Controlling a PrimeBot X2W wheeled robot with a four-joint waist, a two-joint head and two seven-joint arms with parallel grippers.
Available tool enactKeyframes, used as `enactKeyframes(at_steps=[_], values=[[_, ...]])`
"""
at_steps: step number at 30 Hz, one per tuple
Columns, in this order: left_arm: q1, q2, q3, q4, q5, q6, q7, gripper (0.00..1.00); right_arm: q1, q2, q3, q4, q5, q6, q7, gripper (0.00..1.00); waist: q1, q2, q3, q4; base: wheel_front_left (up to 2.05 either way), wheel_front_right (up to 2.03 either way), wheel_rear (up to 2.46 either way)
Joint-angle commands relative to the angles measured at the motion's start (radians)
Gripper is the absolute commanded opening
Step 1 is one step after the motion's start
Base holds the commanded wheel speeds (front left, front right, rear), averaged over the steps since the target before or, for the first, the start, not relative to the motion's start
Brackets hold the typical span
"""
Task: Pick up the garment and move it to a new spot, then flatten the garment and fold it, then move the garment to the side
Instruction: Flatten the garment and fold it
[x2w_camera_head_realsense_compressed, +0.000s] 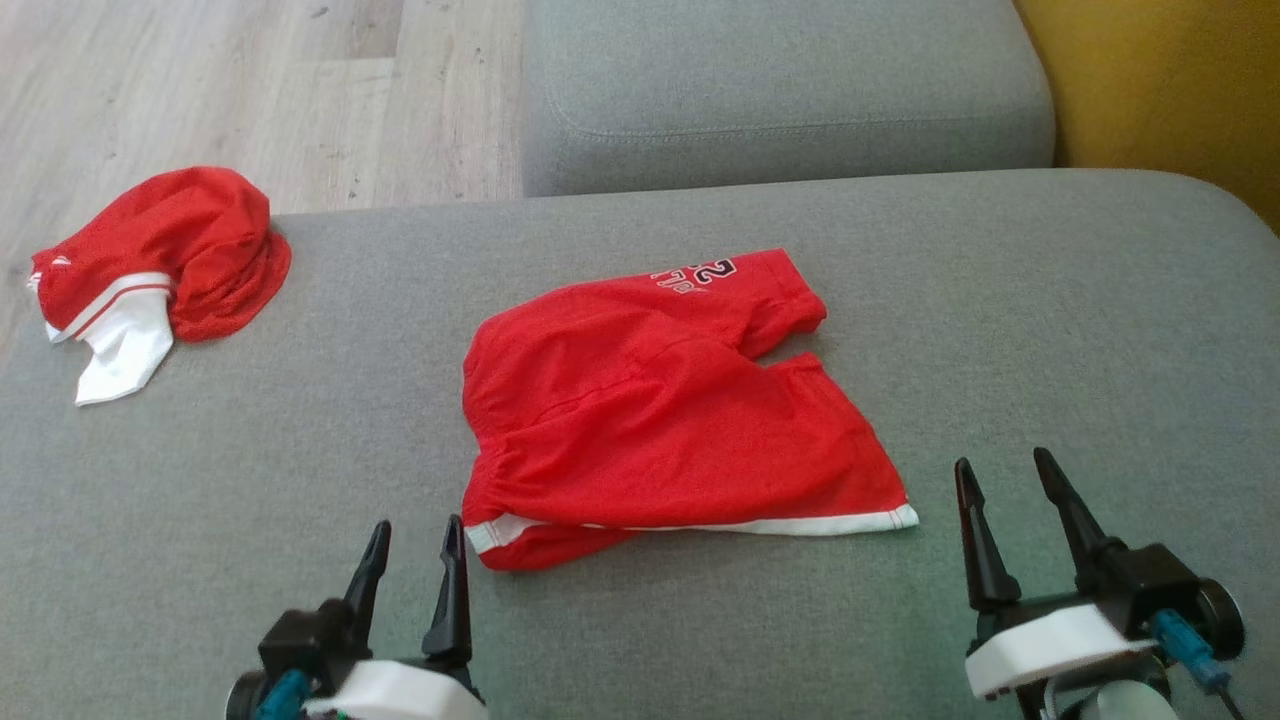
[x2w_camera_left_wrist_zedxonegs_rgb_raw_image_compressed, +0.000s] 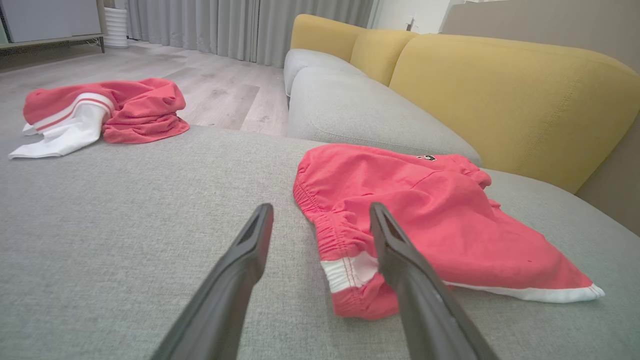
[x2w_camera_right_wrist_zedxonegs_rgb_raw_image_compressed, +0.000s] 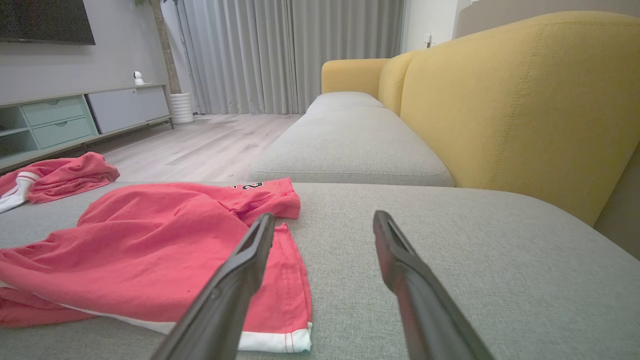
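- A pair of red mesh shorts with white hem trim (x2w_camera_head_realsense_compressed: 660, 420) lies spread near the middle of a wide grey fabric sofa seat (x2w_camera_head_realsense_compressed: 1050, 300). Its gathered waistband is to the robot's left, and its black printed number is on the far leg.
- The left pincer (x2w_camera_head_realsense_compressed: 417, 523) hovers low at the shorts' near-left corner with its two dark fingers spread wide and holding nothing. In the left wrist view one finger (x2w_camera_left_wrist_zedxonegs_rgb_raw_image_compressed: 400, 260) crosses the white-striped corner. Whether it touches the cloth cannot be told.
- The right pincer (x2w_camera_head_realsense_compressed: 1002, 458) is also wide open and empty. It stands over bare cushion just to the right of the shorts' near-right corner and apart from the white hem.
- The shorts thus lie between the two pincers and slightly ahead of them.
- A second, crumpled red garment with a white striped band (x2w_camera_head_realsense_compressed: 170, 250) sits at the far-left edge of the seat, well apart from the shorts.
- Behind the seat are another grey cushion (x2w_camera_head_realsense_compressed: 780, 90), mustard-yellow back cushions (x2w_camera_right_wrist_zedxonegs_rgb_raw_image_compressed: 525, 100) and a pale wood-plank floor (x2w_camera_head_realsense_compressed: 200, 80).
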Motion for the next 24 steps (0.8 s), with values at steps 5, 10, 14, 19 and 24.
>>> enactKeyframes(at_steps=[5,10,14,19,24], values=[[0.012,-0.009,0.078,-0.057,0.023,0.016,-0.013,1.0,-0.007,-0.005,0.033,-0.036,0.004,-0.001,-0.011,1.0,0.0001,-0.0001,-0.006,0.007,0.0,0.0,0.0],[0.042,-0.023,0.112,-0.067,0.049,0.012,-0.014,1.0,0.004,-0.005,0.041,-0.022,0.016,-0.001,-0.011,1.0,0.0001,-0.0001,-0.007,0.011,0.0,0.0,0.0],[0.051,-0.035,0.131,-0.065,0.066,0.003,-0.014,1.0,0.004,-0.005,0.045,-0.009,0.02,-0.001,-0.011,1.0,0.0001,-0.0001,-0.007,0.013,0.0,0.0,0.0],[0.054,-0.046,0.145,-0.057,0.083,-0.008,-0.014,1.0,-0.001,-0.005,0.049,0.0,0.023,-0.001,-0.011,1.0,0.0001,-0.0001,-0.006,0.012,0.0,0.0,0.0],[0.055,-0.054,0.149,-0.048,0.095,-0.018,-0.014,1.0,-0.005,-0.005,0.048,0.003,0.023,-0.001,-0.011,1.0,0.0001,-0.0001,-0.002,0.01,0.0,0.0,0.0]])
